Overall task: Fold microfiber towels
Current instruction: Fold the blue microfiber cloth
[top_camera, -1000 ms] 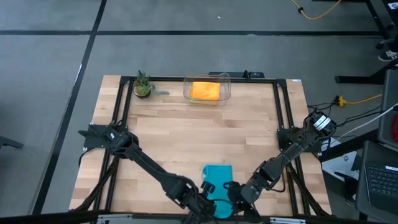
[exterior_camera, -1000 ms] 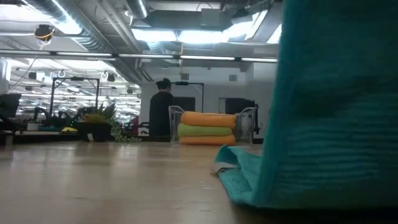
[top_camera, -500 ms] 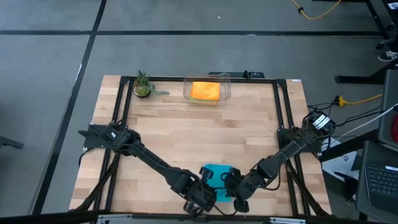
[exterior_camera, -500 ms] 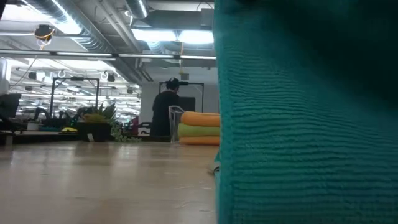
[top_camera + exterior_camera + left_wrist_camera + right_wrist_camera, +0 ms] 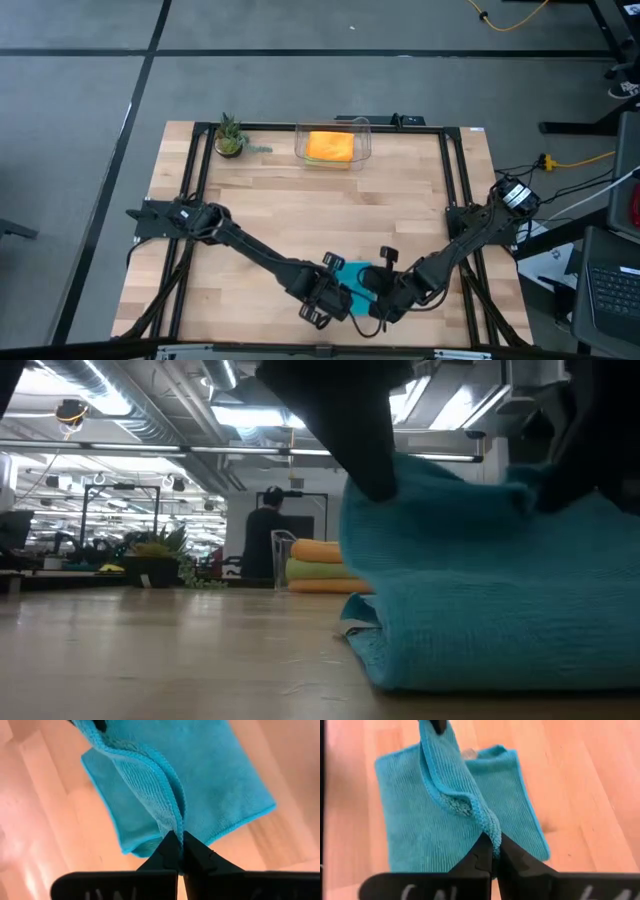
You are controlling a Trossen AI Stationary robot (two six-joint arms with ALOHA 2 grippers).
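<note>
One teal towel (image 5: pixel 356 283) lies at the table's (image 5: pixel 300 215) 6 o'clock edge, where we see the left gripper (image 5: pixel 178 851) and right gripper (image 5: pixel 492 851) each pinching its raised hem. We count two orange towels (image 5: pixel 318 551) and one green towel (image 5: pixel 316 570) stacked in the bin (image 5: pixel 362 128) at 12 o'clock.

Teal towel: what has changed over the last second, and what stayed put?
Both grippers, left and right, shut on the teal towel, carried its near edge away from the table's front edge, folding it over. The bin with its stacked towels and the plant stayed put.
</note>
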